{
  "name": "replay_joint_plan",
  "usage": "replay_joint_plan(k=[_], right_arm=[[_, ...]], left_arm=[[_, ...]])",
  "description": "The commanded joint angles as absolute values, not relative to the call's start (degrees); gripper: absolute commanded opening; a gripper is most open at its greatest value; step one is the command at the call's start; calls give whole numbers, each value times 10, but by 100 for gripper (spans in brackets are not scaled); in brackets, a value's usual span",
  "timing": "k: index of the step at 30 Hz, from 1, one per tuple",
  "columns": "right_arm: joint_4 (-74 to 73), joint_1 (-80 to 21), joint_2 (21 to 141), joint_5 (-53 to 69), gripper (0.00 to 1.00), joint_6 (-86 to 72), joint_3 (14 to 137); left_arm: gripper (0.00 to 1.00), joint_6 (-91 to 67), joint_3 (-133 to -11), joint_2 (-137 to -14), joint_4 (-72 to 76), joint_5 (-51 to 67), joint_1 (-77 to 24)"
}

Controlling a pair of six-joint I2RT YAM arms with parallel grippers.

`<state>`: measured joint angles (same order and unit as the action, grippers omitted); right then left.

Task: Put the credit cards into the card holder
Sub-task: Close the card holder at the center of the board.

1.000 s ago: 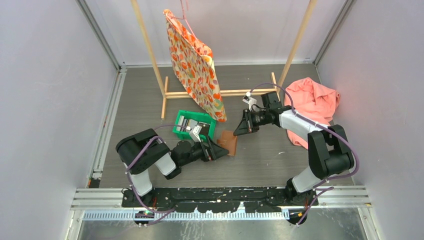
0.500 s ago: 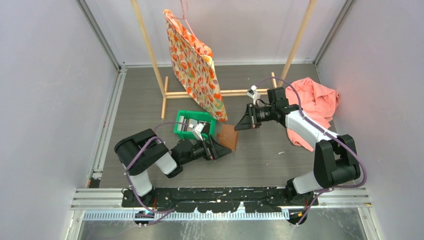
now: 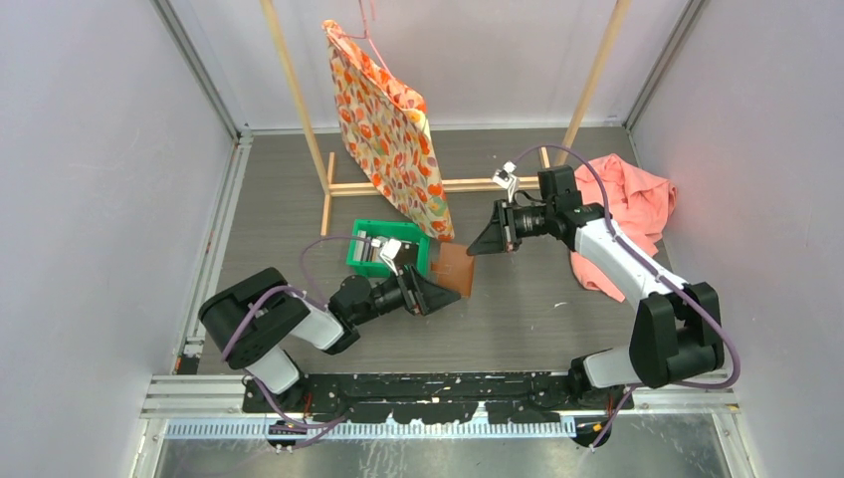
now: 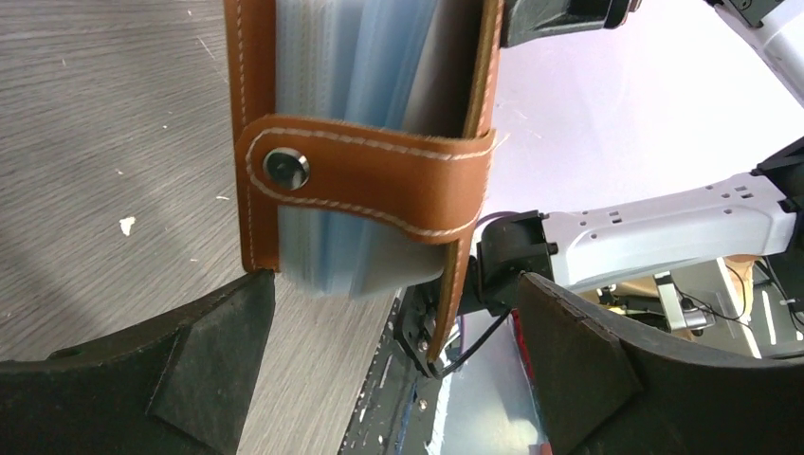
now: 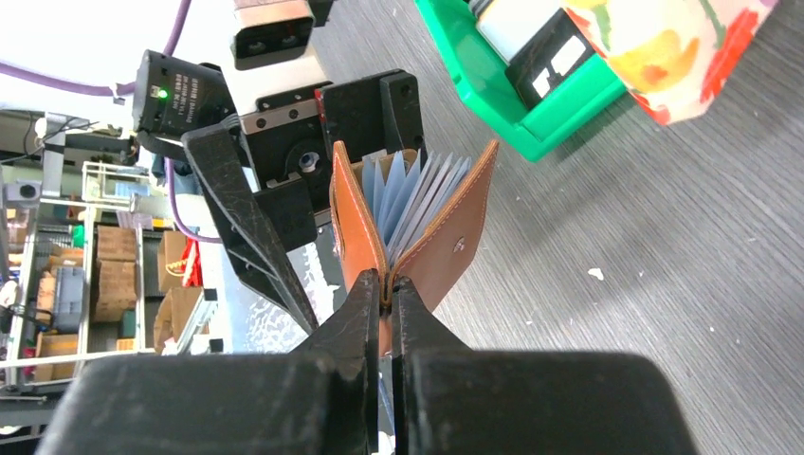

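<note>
Task is sitting at an early stage: the card holder (image 5: 417,227) is fanning out clear sleeves that appear empty. The right pincer (image 5: 382,284) is clamping narrow on its spine edge, and the left pincer (image 4: 393,313) is gaping wide, straddling it. The credit cards (image 5: 545,59) are lying in the green bin (image 5: 559,109), beyond the right pincer. No legible writing is showing.

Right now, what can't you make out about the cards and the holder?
- How many credit cards: the right wrist view's top edge cuts off the green bin; overhead they are too small.
- Whether the card holder holds a card: its sleeves are blurred in the left wrist view, the strap across them.
</note>
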<state>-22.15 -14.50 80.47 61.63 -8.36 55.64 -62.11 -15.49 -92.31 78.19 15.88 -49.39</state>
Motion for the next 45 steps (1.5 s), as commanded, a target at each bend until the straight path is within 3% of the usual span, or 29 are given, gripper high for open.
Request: replay_joint_plan(k=[1, 27, 45], right_arm=[[-237, -144, 770, 652, 1, -76, 597], [-293, -143, 726, 677, 1, -150, 682], [-242, -139, 709, 653, 1, -200, 649]], left_arm=[[100, -607, -136, -889, 820, 157, -492], [100, -632, -164, -826, 820, 169, -480], [99, -678, -192, -780, 820, 165, -480]])
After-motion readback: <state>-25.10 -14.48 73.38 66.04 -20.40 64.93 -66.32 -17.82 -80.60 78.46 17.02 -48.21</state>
